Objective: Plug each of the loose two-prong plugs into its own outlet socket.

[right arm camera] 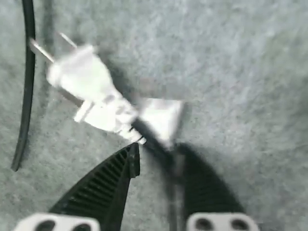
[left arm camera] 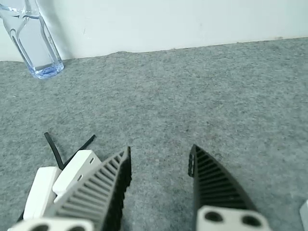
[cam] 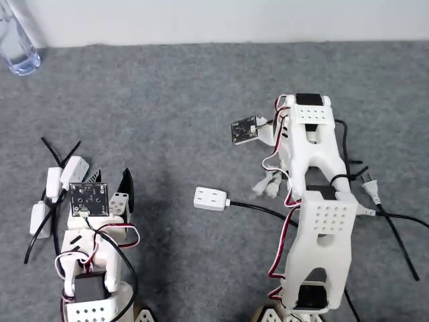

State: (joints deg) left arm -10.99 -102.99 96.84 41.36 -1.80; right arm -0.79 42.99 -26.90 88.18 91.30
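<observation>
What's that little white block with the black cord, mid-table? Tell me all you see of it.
The small white rectangular outlet block looks like smooth plastic. It lies flat on the grey felt-like table top, between the two arms, dark slots facing up, none filled. A black cord leaves one end and runs towards the right arm. Nothing else touches it.

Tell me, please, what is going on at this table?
Two robot arms are working on plugs and sockets on grey carpet. The right arm has its jaws open over the cord of a white plug. The left arm sits, jaws open, beside other white cord ends. One socket lies unplugged between them.
</observation>
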